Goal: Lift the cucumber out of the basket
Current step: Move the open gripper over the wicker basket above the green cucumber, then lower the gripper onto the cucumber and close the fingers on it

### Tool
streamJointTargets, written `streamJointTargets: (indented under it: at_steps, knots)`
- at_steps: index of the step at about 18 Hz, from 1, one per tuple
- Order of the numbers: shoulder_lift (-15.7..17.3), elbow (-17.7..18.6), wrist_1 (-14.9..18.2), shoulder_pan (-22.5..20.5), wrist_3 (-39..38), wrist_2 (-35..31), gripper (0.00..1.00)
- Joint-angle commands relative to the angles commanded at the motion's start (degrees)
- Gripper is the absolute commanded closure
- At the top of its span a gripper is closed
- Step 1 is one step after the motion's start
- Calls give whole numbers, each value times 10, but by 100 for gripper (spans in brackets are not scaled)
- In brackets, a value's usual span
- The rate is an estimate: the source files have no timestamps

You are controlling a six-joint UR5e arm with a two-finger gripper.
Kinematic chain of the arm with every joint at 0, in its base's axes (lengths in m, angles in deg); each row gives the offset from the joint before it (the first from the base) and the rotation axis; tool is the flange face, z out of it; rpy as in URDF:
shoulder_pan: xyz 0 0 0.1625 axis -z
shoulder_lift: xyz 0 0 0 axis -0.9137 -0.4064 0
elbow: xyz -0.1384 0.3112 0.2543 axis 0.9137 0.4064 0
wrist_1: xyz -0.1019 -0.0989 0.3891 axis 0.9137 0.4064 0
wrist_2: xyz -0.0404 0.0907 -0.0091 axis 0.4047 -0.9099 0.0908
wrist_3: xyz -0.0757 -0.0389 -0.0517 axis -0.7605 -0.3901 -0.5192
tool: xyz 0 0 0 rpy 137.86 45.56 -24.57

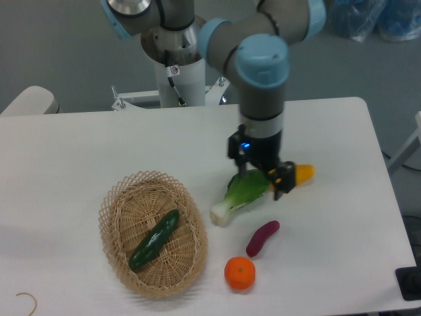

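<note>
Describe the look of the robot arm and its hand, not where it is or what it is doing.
The arm is made of thick grey cylindrical segments with light blue round caps at the joints. Its base column is white with a metallic silver ring above, and a thin black cable with a small red-marked tag hangs by it. The two-finger hand is black and blocky, with a small glowing blue light on its body.

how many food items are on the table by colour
green: 2, cucumber in the basket, bok choy
yellow: 1, yellow vegetable partly behind the gripper
purple: 1, sweet potato
orange: 1, orange
total: 5
</note>
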Motion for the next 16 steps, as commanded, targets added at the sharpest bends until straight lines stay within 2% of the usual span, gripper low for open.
streamJointTargets:
  at_steps: [3,7,11,16]
  knots:
    - [-19,7,0,34,-82,7,0]
    - [-63,4,-4,84,-164,7,0]
    - [-90,2,-6,113,-184,6,0]
    - [-123,4,-59,133,-176,2,0]
